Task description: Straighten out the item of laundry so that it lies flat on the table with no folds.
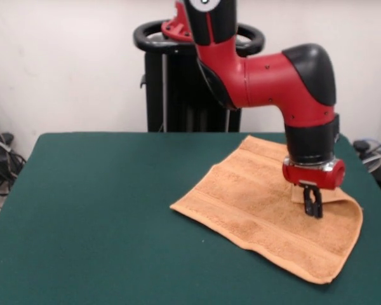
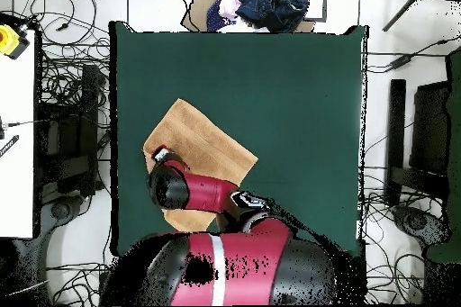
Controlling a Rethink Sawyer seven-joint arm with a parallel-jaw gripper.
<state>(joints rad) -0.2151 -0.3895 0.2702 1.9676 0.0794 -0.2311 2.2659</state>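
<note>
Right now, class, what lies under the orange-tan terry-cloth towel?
The dark green felt table lies under the orange-tan terry-cloth towel. Anything between them is hidden; the towel's right edge looks folded over.

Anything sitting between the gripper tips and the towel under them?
Nothing: the front view shows the gripper right down at the towel, with no other object between; actual contact can't be told.

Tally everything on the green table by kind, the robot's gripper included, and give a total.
Towels: 1, the orange-tan towel, with one edge folded over beside the gripper.
Grippers: 1, the gripper, down at the towel, fingers close together.
Total: 2 on the table.
</note>
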